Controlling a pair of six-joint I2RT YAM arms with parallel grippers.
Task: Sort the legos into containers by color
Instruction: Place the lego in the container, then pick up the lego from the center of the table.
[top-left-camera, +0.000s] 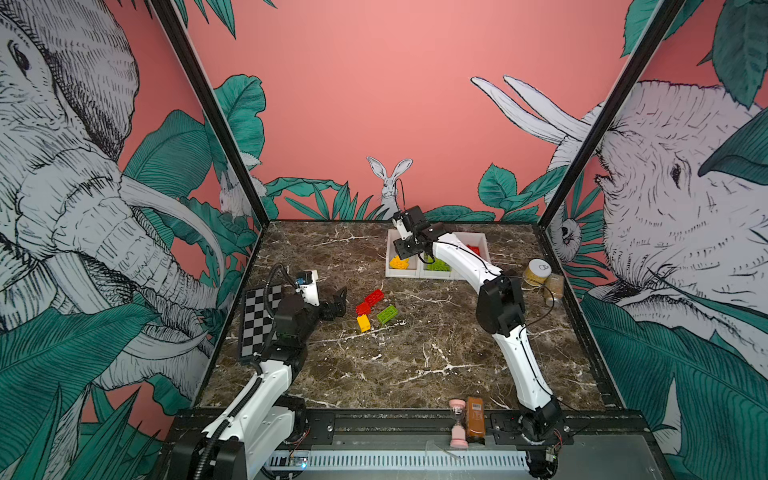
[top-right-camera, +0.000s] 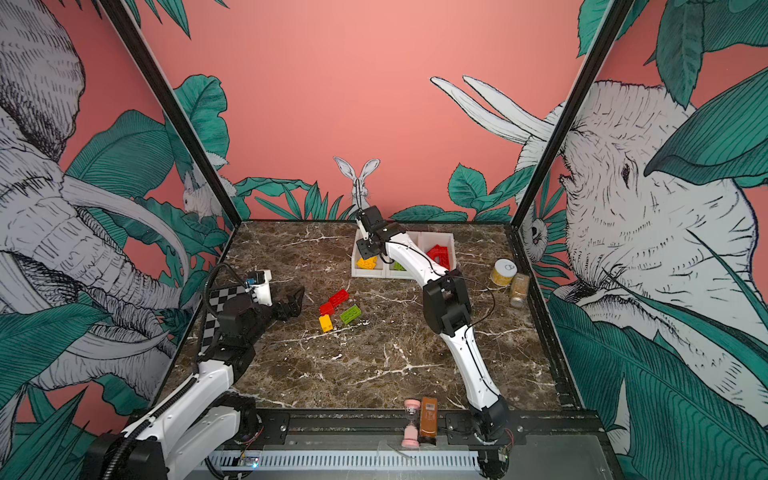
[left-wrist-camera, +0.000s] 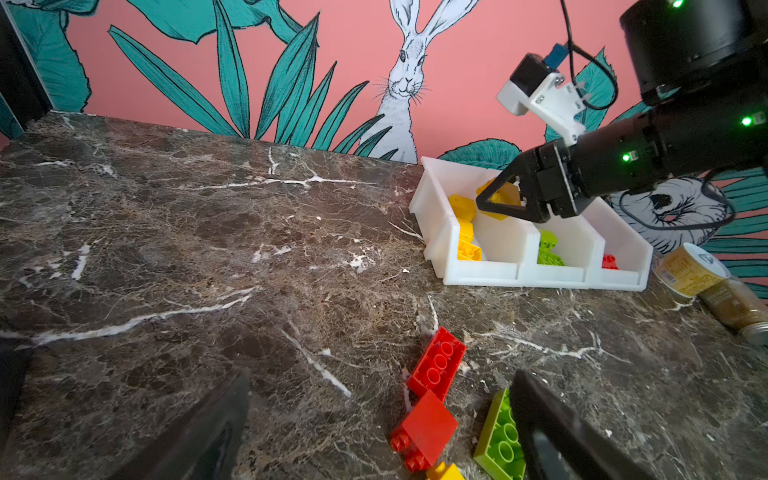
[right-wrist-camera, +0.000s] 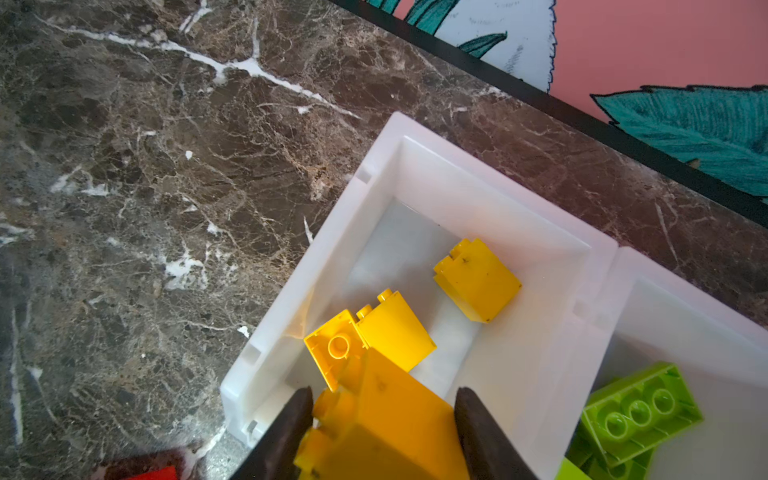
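Observation:
Several loose legos lie mid-table in both top views: two red (top-left-camera: 374, 296) (top-right-camera: 326, 308), one lime green (top-left-camera: 387, 313) and one yellow (top-left-camera: 363, 323). The three joined white containers (top-left-camera: 409, 273) (top-right-camera: 370, 273) stand at the back, holding yellow, green and red bricks from left to right. My right gripper (right-wrist-camera: 384, 399) hangs over the yellow bin (right-wrist-camera: 498, 199), letting go of a yellow brick (right-wrist-camera: 386, 419) (left-wrist-camera: 505, 195). Three yellow bricks (right-wrist-camera: 478, 278) lie in the bin below. My left gripper (left-wrist-camera: 382, 376) (top-left-camera: 338, 301) is open, just left of the loose red bricks (left-wrist-camera: 428, 428).
A yellow-labelled jar (top-left-camera: 537, 272) and a lying spice bottle (top-left-camera: 554, 286) sit right of the bins. A checkerboard (top-left-camera: 259, 320) leans at the left wall. A pink hourglass (top-left-camera: 458, 424) and an amber bottle (top-left-camera: 476, 419) stand at the front edge.

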